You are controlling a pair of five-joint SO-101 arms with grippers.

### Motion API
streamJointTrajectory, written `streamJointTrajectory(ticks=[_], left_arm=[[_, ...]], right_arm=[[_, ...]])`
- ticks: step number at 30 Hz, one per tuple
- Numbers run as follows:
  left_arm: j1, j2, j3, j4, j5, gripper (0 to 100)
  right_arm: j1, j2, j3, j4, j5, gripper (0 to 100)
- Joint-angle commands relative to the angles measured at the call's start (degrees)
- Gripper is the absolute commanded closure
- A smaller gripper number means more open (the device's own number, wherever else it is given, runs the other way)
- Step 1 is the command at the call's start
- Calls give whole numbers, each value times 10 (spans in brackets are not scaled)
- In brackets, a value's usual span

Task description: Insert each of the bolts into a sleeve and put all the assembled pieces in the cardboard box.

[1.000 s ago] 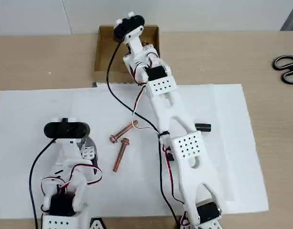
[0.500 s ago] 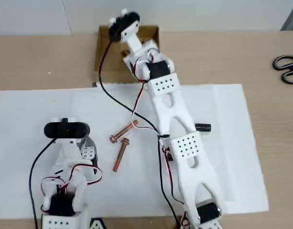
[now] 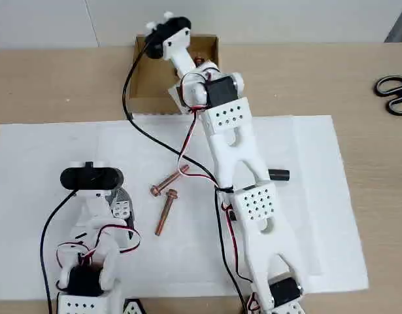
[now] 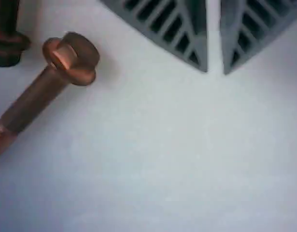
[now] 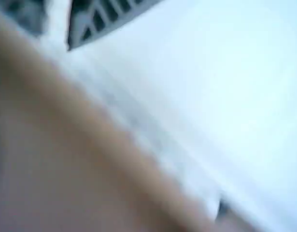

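Looking down from the high camera, I have the right arm (image 3: 230, 131) stretched across the paper (image 3: 57, 150) to the box (image 3: 143, 82) at the far side of the table (image 3: 305, 78). The right gripper (image 3: 165, 38) is at the box's near edge, by the paper. Its own arm covers it from above, so I cannot tell whether it is spread or pinched, nor whether it carries anything. One bolt (image 3: 169, 182) lies slanted on the paper and a second bolt (image 3: 165, 212) lies just beside it, their heads close together, both between the two arms. A black sleeve (image 3: 278, 174) lies on the paper just beside the right arm, on the side away from the bolts. The left gripper (image 3: 119, 204) sits low over the paper near the bolts and touches neither. Scissors (image 3: 393, 95) rest on the bare table, well apart from all of this. On the left wrist camera I see that gripper's two grey ribbed fingers (image 4: 182, 34) drawn almost together, with a thin slit of paper showing between the tips and nothing pinched. A bolt (image 4: 42, 92) lies flat on the paper apart from the tips, and the head of another (image 4: 6, 43) sits just beside its head. On the right wrist camera I make out a grey ribbed edge (image 5: 105, 17), a brown band and a white surface, too blurred to judge that gripper's state.
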Motion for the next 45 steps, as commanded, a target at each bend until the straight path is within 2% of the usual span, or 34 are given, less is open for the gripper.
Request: streamJointTrajectory(ticks=[1,8,12,15,19,22,26,31,35,43,45], left_arm=[[-1,-4,-4,-12,-3,993],[-1,-4,-4,-12,-3,993],[-1,-4,-4,-12,-3,993],[-1,-4,-4,-12,-3,993],[-1,-4,-4,-12,-2,993],[-3,-4,-3,-12,10,993],[-19,-4,-3,-11,14,993],[-20,-4,-3,-11,18,993],[-22,-4,-3,-11,22,993],[-23,-4,-2,-11,25,993],[-23,-4,-2,-11,25,993]], right_arm=[[-2,-64,-25,63,-47,995],[-8,-87,-18,79,-96,995],[-16,-113,50,84,-99,995],[-40,-208,145,83,-131,995],[-60,-352,368,78,-156,995],[-58,-453,504,73,-215,995],[-53,-545,629,70,-256,995],[-22,-611,739,69,-259,995],[27,-612,802,69,-235,995],[104,-612,902,37,-56,995],[111,-611,915,25,-35,995]])
